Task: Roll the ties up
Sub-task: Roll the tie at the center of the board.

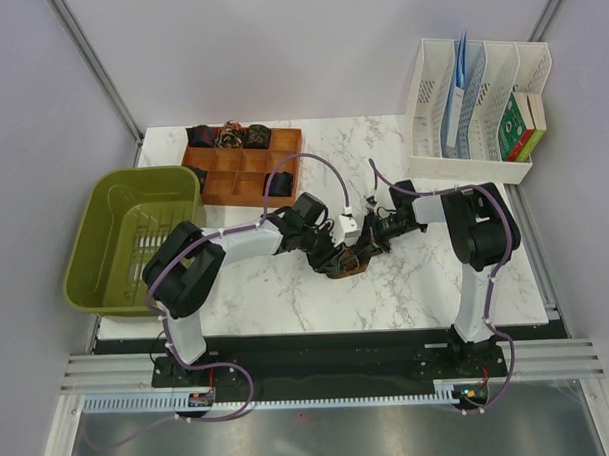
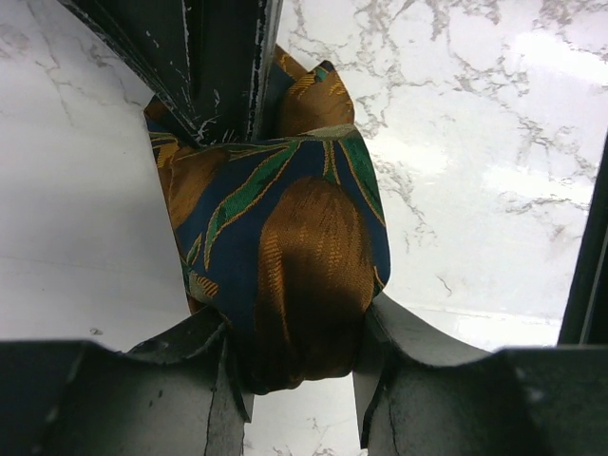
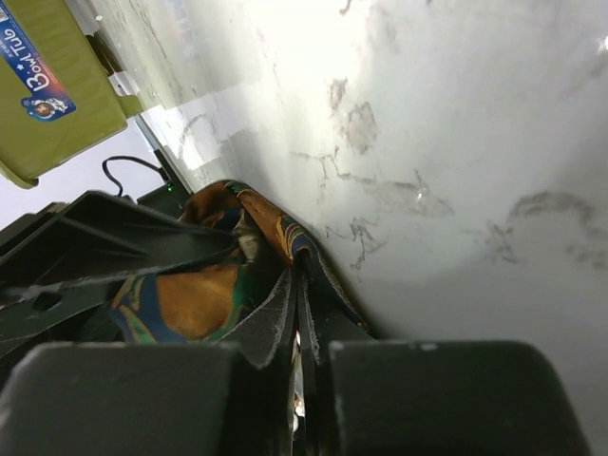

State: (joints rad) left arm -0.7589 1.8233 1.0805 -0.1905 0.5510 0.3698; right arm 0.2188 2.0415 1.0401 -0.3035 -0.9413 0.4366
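**Orange-and-green fabric pinned between two grippers**

Starting at my left gripper (image 2: pixel 299 328): the fingers sit part-way apart and press on both sides of the patterned tie (image 2: pixel 285 237). So it is clamped on the bundle, not closed to nothing.

The bundle runs straight away from those fingers, orange, green and navy, bunched fat rather than lying as a flat strip. Its long axis follows the line from one gripper to the other.

At the far end comes the right gripper (image 3: pixel 296 294), head-on to the left one. Its fingers are drawn almost together, and a thin fold of the tie looks nipped between them. From its own camera I can't see how deep that fold goes.

Neither arm is nearer. Both are on the tie at once, from opposite ends, with the marble showing around it.

Against the wooden tray (image 1: pixel 245 175), all this sits on the near side, just off the tray's right corner. Finished rolls (image 1: pixel 229 137) fill most of the tray's far row.

My read is that the next move turns on that shared axis. Whichever hand lets go, the other must carry the roll toward the tray alone, and a loose fold could unwind.
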